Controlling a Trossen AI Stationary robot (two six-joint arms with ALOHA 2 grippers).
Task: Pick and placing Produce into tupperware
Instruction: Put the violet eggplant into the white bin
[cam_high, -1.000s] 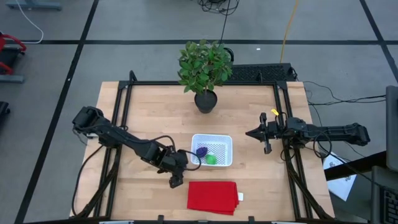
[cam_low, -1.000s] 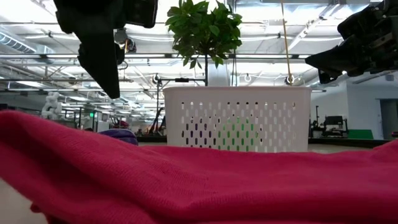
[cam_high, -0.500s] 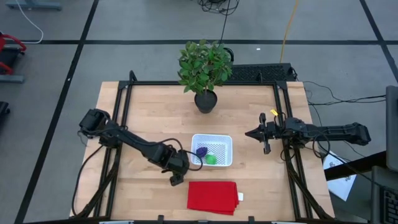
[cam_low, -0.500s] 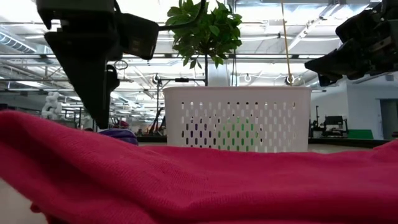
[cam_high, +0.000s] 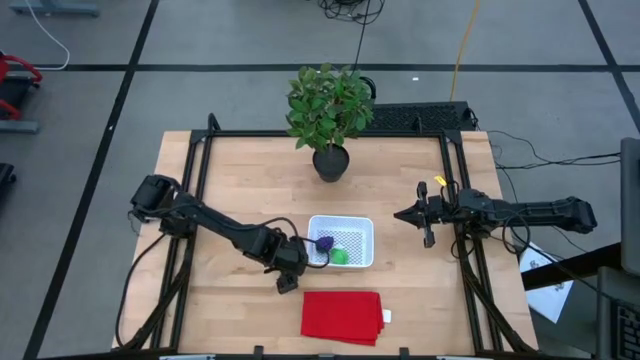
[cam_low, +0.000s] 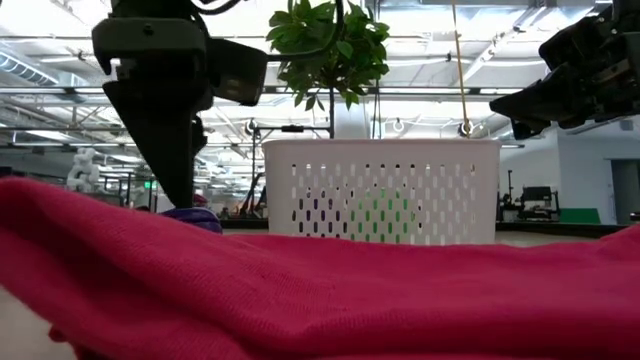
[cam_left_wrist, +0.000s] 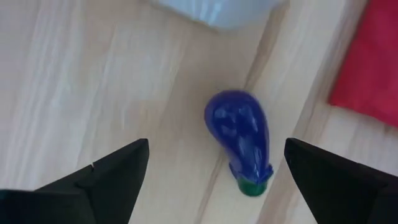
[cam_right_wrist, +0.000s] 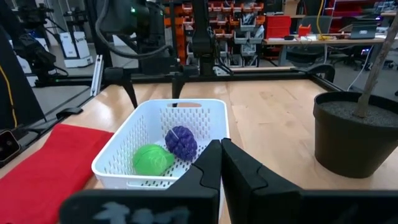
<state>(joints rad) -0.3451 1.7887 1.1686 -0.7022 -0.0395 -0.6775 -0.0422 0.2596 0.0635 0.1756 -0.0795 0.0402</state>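
The elongated dark purple piece (cam_left_wrist: 239, 140) lies on its side on the wood, just left of the white tupperware (cam_high: 340, 219); in the low view its top (cam_low: 192, 215) peeks over the red cloth. My left gripper (cam_left_wrist: 216, 144) hangs over it, pointing down, open, one finger on each side and clear of it; the high view shows this gripper (cam_high: 288, 276) covering the piece. The roundish purple piece (cam_right_wrist: 180, 142) and the green round piece (cam_right_wrist: 152, 158) sit on the tupperware's mesh bottom. My right gripper (cam_high: 420, 215) waits shut, raised to the tupperware's right.
A flat red cloth (cam_high: 340, 315) lies by the near edge, just in front of the tupperware and close to the purple piece (cam_left_wrist: 370, 62). A potted plant (cam_high: 330, 110) stands behind the tupperware. Black frame rails run along the table's left and right sides.
My left gripper has come down over the elongated purple piece and shifted a little toward the tupperware, staying open. The produce and the right arm have kept still.
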